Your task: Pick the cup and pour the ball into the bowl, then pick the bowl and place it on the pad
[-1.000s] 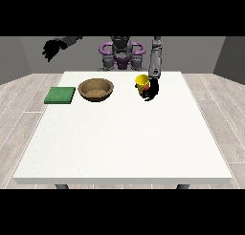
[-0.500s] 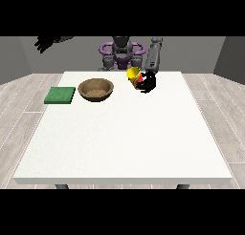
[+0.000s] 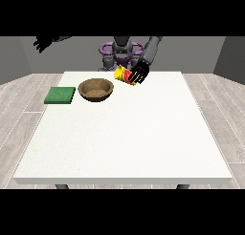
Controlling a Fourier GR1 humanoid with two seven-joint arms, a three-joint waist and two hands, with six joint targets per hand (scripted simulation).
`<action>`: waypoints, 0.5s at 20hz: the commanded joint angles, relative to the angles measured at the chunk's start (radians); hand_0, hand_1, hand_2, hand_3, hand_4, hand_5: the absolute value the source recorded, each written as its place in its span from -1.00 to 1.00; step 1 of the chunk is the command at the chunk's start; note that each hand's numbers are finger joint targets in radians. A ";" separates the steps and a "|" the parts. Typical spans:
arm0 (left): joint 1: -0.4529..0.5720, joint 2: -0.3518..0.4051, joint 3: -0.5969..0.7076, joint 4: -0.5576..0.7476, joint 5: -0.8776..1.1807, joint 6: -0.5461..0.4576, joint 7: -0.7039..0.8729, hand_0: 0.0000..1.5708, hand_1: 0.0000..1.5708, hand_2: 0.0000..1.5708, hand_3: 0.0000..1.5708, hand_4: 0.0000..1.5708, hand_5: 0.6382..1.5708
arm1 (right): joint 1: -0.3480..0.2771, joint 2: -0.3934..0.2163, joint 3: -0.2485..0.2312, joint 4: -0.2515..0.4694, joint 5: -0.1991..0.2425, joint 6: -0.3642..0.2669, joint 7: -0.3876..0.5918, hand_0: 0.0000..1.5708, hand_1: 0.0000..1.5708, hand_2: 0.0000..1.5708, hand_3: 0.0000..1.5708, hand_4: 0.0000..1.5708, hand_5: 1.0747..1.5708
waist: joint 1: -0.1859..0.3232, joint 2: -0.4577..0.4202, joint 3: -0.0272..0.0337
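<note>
Yellow is the colour of the cup (image 3: 122, 74), and it has a red part near the fingers. The robot hand (image 3: 139, 74) at the view's right has its black fingers curled round the cup. It holds the cup up in the air, tipped on its side, with the mouth pointing toward the brown bowl (image 3: 96, 90). The cup is near the bowl's right edge but not over it yet. I cannot see the ball.

The cup looks small and light, and I think it is stiff, so holding it round the side is a good way. It may be a bit slippery, so it could turn in the fingers when tipped more.

The bowl looks like wood, round and shallow, and it sits on the white bench (image 3: 124, 133). It is likely stiff and light too. Its rim looks like the best place to take hold. The green pad (image 3: 60, 95) lies flat just beside the bowl, on its left.

The other robot hand (image 3: 44, 43), at the view's left, hangs high, well apart from everything, with its fingers spread out.
</note>
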 commanded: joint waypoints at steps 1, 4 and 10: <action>-0.091 -0.033 -0.107 0.074 -0.185 0.034 0.222 0.73 0.73 1.00 1.00 0.85 0.92 | 0.006 -0.032 -0.026 0.073 -0.010 0.049 -0.028 -1.00 -1.00 -1.00 -0.88 -0.14 0.95 | 0.008 -0.016 -0.0031; -0.156 -0.071 -0.168 0.078 -0.266 -0.001 0.361 0.73 0.73 1.00 1.00 0.85 0.92 | -0.011 -0.038 -0.049 0.142 -0.022 0.054 -0.041 -1.00 -1.00 -1.00 -1.00 -0.12 0.95 | 0.035 -0.025 -0.0041; -0.284 -0.073 -0.312 0.092 -0.406 -0.150 0.604 0.67 0.67 1.00 1.00 0.87 0.91 | -0.068 -0.031 -0.012 0.184 -0.013 0.057 -0.008 -1.00 -1.00 -1.00 -0.78 -0.11 0.96 | -0.006 -0.055 -0.0045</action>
